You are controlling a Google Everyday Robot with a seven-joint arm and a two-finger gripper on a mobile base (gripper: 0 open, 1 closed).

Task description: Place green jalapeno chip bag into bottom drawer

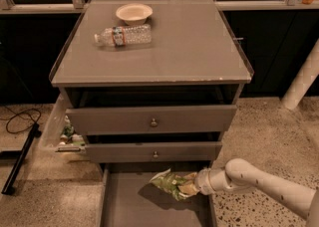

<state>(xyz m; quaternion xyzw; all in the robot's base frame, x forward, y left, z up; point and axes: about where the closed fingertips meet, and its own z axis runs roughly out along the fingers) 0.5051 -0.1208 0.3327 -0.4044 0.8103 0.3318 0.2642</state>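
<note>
The green jalapeno chip bag [170, 183] hangs tilted just above the floor of the pulled-out bottom drawer [127, 201], near its right side and close under the middle drawer's front. My gripper [188, 187] comes in from the right on a white arm and is shut on the bag's right end. The bag casts a shadow on the drawer floor below it. The fingers are mostly hidden by the crinkled bag.
Two upper drawers with round knobs [153, 122] sit slightly open above. On the cabinet top lie a clear water bottle [123, 36] and a shallow cream bowl [133, 13]. A clear side bin [64, 134] with items hangs left. A white post [301, 82] stands right; cables [20, 119] lie left.
</note>
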